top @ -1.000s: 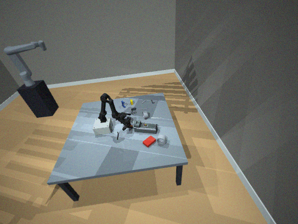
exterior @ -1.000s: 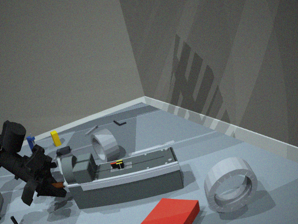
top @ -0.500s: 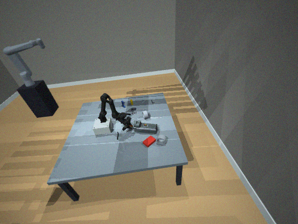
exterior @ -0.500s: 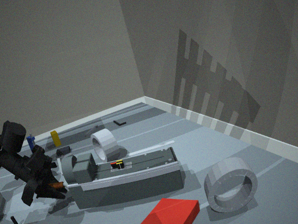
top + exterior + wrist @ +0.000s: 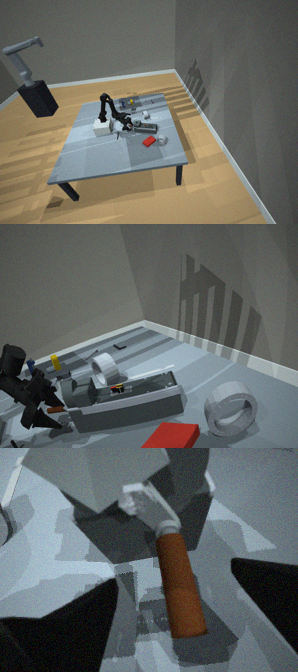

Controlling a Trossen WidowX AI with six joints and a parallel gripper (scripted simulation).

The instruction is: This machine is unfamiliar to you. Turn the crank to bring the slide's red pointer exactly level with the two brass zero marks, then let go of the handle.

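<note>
The grey machine [image 5: 145,130] [image 5: 128,415] stands on the table. Its silver crank arm [image 5: 156,509] carries an orange-brown handle [image 5: 55,410] [image 5: 182,593] that points out toward the arm. My gripper [image 5: 131,127] [image 5: 62,416] [image 5: 172,574] is open, with its black fingers spread to either side of the handle; the wrist view shows gaps on both sides. On the machine's top, the red pointer [image 5: 113,387] shows close beside the yellow brass marks [image 5: 119,387] in the exterior view. They are too small to tell whether they are exactly level.
A red block [image 5: 149,141] [image 5: 172,434] and a pale ring [image 5: 161,136] [image 5: 222,392] lie on the machine's near side. Another pale ring [image 5: 146,114] [image 5: 111,368] stands behind it. Yellow [image 5: 132,102] [image 5: 55,362] and blue [image 5: 123,104] [image 5: 31,367] pieces stand farther back.
</note>
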